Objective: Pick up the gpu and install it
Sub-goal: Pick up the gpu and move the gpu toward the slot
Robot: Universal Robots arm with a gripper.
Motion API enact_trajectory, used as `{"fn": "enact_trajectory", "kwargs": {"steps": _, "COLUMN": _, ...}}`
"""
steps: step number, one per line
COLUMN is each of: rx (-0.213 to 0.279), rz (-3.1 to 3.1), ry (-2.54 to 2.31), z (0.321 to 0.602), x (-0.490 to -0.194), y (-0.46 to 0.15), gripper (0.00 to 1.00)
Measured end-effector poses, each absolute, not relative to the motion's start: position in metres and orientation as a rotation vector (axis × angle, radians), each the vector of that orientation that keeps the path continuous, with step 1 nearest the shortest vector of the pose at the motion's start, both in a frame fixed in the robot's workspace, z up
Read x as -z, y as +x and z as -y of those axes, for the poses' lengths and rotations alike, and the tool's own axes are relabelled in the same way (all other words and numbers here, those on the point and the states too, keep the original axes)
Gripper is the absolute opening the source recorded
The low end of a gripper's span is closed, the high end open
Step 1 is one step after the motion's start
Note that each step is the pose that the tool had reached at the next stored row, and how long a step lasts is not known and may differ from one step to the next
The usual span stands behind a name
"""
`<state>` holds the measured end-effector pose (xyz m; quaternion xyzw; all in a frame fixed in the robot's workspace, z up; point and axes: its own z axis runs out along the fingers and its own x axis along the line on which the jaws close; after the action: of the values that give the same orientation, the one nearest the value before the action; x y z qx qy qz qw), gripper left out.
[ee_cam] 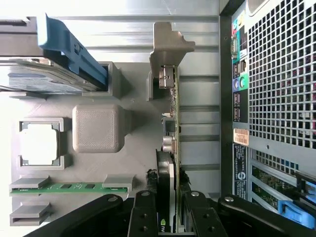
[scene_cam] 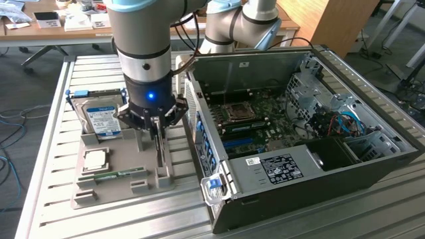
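Slatted bench (scene_cam: 99, 69) w/ gray tray (scene_cam: 116, 188): pincer (scene_cam: 157, 128) clamped on upright gpu (ee_cam: 170, 133) in tray.

Worktable: I see a pale grey metal worktable (scene_cam: 59, 219) of long slotted bars across the foreground.
Desk: behind it, at the exterior view's upper left, I make out a light wooden desk (scene_cam: 40, 31) with small white boxes and papers (scene_cam: 73, 21) on top.
Floor: dark grey floor (scene_cam: 33, 84) at the exterior view's left and upper right.
Cables: loose blue and pale cables (scene_cam: 10, 122) lie on the floor at the exterior view's left edge.
Wooden panel: a warm-brown wooden panel (scene_cam: 332, 22) stands at the top, towards the exterior view's right.
Metal legs: thin grey metal legs (scene_cam: 398, 25) stand just beside that panel.
Light: bright and even from where I watch, with a soft sheen on the table bars.
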<state>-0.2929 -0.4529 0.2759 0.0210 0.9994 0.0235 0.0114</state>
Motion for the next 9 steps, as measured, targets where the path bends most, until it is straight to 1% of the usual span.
{"fn": "enact_trajectory", "kwargs": {"steps": 9, "rx": -0.073, "rz": -3.117, "ry": 0.065, "z": 0.453, "x": -0.301, "y": -0.293, "gripper": 0.27}}
